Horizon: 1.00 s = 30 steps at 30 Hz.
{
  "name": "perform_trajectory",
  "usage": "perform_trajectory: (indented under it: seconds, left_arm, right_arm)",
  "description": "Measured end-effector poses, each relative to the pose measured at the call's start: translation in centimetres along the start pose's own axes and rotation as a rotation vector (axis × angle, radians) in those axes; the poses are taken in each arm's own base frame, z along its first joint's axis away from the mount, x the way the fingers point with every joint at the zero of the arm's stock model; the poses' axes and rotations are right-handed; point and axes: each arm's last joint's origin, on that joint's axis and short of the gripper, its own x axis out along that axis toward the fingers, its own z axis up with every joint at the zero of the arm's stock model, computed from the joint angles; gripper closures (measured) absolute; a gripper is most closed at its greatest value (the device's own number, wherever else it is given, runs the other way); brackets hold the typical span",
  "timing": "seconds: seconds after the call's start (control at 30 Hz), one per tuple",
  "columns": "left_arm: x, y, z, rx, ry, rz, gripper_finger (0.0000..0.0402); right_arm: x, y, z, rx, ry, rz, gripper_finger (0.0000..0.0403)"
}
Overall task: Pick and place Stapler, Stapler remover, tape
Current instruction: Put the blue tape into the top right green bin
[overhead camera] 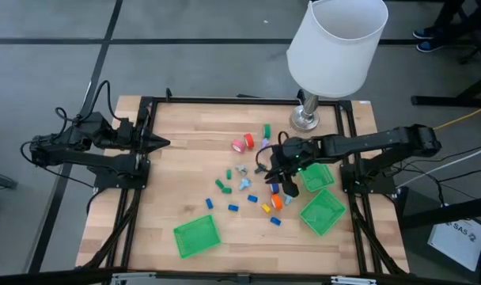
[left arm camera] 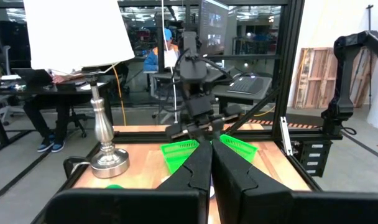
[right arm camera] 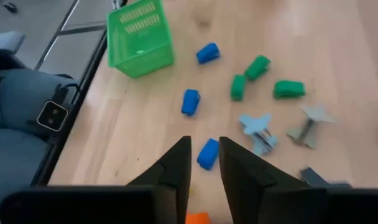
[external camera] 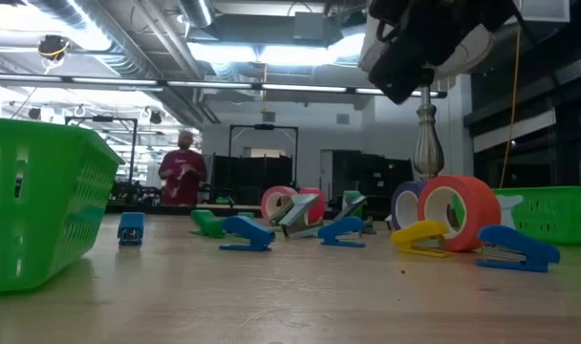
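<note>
High view: small staplers, mostly blue (overhead camera: 232, 208) and green (overhead camera: 221, 184), lie scattered mid-table with rolls of tape (overhead camera: 248, 140). The right gripper (overhead camera: 283, 188) hangs above the cluster's right edge, fingers parted only narrowly, holding nothing. 3 green baskets (overhead camera: 197, 236) stand around them, and a lamp (overhead camera: 306, 119) behind. The left gripper (overhead camera: 163, 143) waits clenched at the table's left edge.

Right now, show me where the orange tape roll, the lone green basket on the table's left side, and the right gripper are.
orange tape roll (external camera: 460, 212): low view, on its front band.
lone green basket (overhead camera: 197, 237): high view, on its mesh floor.
right gripper (right arm camera: 205, 163): right wrist view, between the fingertips.
</note>
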Motion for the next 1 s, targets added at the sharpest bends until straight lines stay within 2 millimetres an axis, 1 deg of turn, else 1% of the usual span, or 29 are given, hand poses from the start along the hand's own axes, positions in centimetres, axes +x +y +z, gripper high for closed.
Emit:
perform_trajectory:
  seconds: [0.1,0.2,0.3,0.53,0.67,0.73,0.83,1.0]
  left_arm:
    - [0.0,0.0,0.0,0.0,0.0,0.0,0.0396]
    - [0.0,0.0,0.0,0.0,0.0,0.0,0.0394]
    - [0.0,0.0,0.0,0.0,0.0,0.0,0.0394]
    - [0.0,0.0,0.0,0.0,0.0,0.0,0.0395]
    - [0.0,0.0,0.0,0.0,0.0,0.0,0.0394]
    - [0.0,0.0,0.0,0.0,0.0,0.0,0.0395]
    - [0.0,0.0,0.0,0.0,0.0,0.0,0.0396]
    - [0.0,0.0,0.0,0.0,0.0,0.0,0.0393]
  right_arm:
    - [0.7,0.0,0.3,-0.006,0.013,0.003,0.03]
    - [1.3,-0.2,0.2,-0.025,0.035,0.0,0.0286]
    - [1.7,-0.4,-0.3,0.022,0.081,-0.006,0.027]
    - [2.0,-0.6,-1.6,0.399,0.198,-0.057,0.0243]
    - [1.8,-0.7,-2.6,0.745,0.291,-0.13,0.0244]
    - [1.7,-0.6,-2.8,0.883,0.32,-0.144,0.0245]
    - [1.7,-0.6,-2.9,0.97,0.329,-0.15,0.0245]
    - [1.6,-0.7,-3.1,1.008,0.325,-0.2,0.0245]
